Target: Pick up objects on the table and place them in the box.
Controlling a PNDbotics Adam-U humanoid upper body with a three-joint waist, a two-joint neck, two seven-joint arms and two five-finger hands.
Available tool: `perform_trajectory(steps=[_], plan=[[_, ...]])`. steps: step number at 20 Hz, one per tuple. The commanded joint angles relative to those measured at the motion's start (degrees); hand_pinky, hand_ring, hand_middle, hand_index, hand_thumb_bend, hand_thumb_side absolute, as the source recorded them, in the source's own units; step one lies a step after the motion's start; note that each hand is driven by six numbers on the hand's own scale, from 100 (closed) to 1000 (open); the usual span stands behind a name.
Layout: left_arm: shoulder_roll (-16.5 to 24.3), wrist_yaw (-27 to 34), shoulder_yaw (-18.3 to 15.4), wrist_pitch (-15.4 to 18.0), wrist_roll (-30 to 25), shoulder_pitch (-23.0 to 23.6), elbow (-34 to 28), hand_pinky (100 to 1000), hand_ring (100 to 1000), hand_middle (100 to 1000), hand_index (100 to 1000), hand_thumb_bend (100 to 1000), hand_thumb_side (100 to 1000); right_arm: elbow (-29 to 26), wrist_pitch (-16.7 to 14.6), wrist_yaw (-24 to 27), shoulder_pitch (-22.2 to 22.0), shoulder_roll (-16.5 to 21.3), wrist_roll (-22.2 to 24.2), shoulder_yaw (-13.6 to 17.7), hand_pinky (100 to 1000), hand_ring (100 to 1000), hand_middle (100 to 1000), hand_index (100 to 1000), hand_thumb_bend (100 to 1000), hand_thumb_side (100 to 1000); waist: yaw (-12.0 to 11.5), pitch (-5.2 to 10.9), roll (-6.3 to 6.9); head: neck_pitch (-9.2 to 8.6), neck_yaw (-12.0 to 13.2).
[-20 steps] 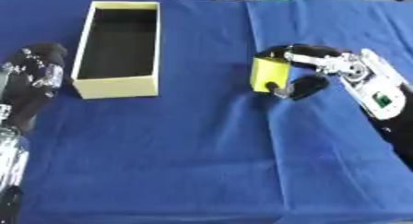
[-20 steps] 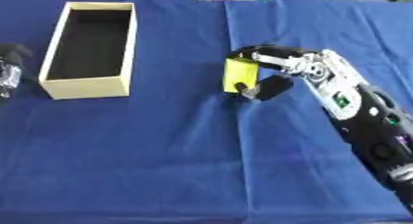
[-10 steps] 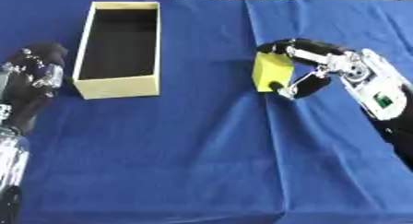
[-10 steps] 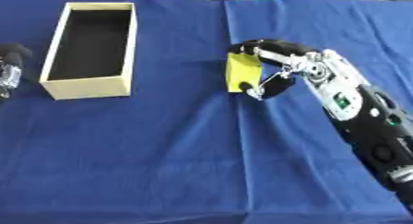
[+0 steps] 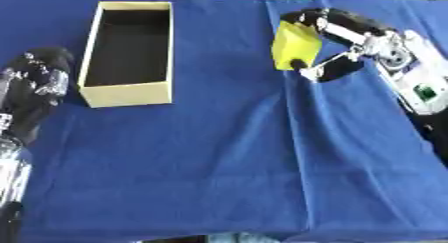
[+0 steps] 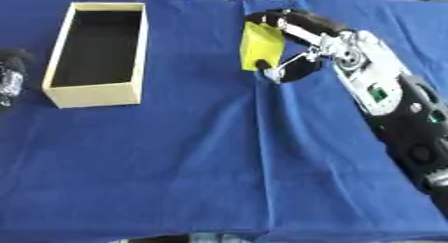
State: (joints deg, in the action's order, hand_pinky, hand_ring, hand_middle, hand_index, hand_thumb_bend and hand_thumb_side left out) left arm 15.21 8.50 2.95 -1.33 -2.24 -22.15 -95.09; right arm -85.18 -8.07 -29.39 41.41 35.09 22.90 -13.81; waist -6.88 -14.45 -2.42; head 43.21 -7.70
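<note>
- Since the earlier frames, the right hand (image 5: 337, 34) has moved up the frame with the yellow block (image 5: 295, 45), and the block now looks lifted off the blue tablecloth (image 5: 227, 152), its lower edge tilted toward the box.
- Fingers curl over the block's top and far side while the thumb presses its near lower face, so the right hand is closed around the block in a pinch.
- In the upper right of the frame, the block hangs with a dark shadow on the cloth just beside and below it.
- At the upper left lies the open cardboard box (image 5: 129, 54), oblong, pale yellow walls around a dark inside; nothing is visible in it.
- Block and box are well apart, with bare cloth between them.
- At the left edge of the frame, the left hand (image 5: 39, 74) is held above the cloth beside the box with its fingers curled, holding nothing.
- Judged from this, the step in hand is the carry: the pick looks done and the placing is not yet begun.
- The next move calls for carrying the block leftward across the frame, high enough to clear the box's near wall, centring it over the opening, and only then spreading the fingers.
- The opening is roomy, so even a tilted block could fit.
</note>
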Motion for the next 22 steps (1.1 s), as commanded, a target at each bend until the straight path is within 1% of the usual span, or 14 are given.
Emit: perform_trajectory(steps=[1,5,8,11,17,22], plan=[[1.2,0.3,0.2,0.0,-0.3,-0.5,-0.8,549,824,656,705,100,246,-1.1,-0.4,-0.3,3.5,1.3,-0.3,0.0,700,544,703,984,100,100,-0.2,1.25,0.15,0.11,-0.3],[1.1,0.4,0.3,0.0,-0.4,-0.4,-0.8,549,824,656,704,100,246,0.4,-1.4,-1.1,7.6,-0.4,0.1,-0.8,701,552,707,983,100,100,-0.6,1.39,0.19,-0.07,-0.6],[1.0,0.4,0.6,0.0,-0.7,-0.5,-0.7,549,824,656,704,100,246,3.6,-2.0,-1.7,11.5,-3.2,0.3,-1.2,700,555,707,982,100,100,-1.3,1.40,0.23,-0.46,-1.0],[0.6,0.5,1.0,0.0,-1.2,-0.6,-0.7,549,824,655,704,100,246,7.8,-2.7,-3.3,14.8,-6.6,0.0,-1.1,699,560,706,982,100,100,-2.2,1.32,0.25,-0.84,-1.7],[0.0,0.8,1.8,-0.1,-2.1,-1.2,-0.6,550,824,655,704,100,248,18.8,-4.4,-9.9,20.4,-13.8,-2.3,0.0,698,565,705,978,100,100,-4.5,1.20,0.11,-1.95,-3.3],[-0.8,1.2,2.5,-0.2,-3.0,-1.8,-0.5,550,824,655,704,100,250,27.1,-5.8,-16.4,23.0,-19.8,-4.6,1.6,699,568,706,976,100,100,-6.4,0.97,0.05,-2.64,-4.6]])
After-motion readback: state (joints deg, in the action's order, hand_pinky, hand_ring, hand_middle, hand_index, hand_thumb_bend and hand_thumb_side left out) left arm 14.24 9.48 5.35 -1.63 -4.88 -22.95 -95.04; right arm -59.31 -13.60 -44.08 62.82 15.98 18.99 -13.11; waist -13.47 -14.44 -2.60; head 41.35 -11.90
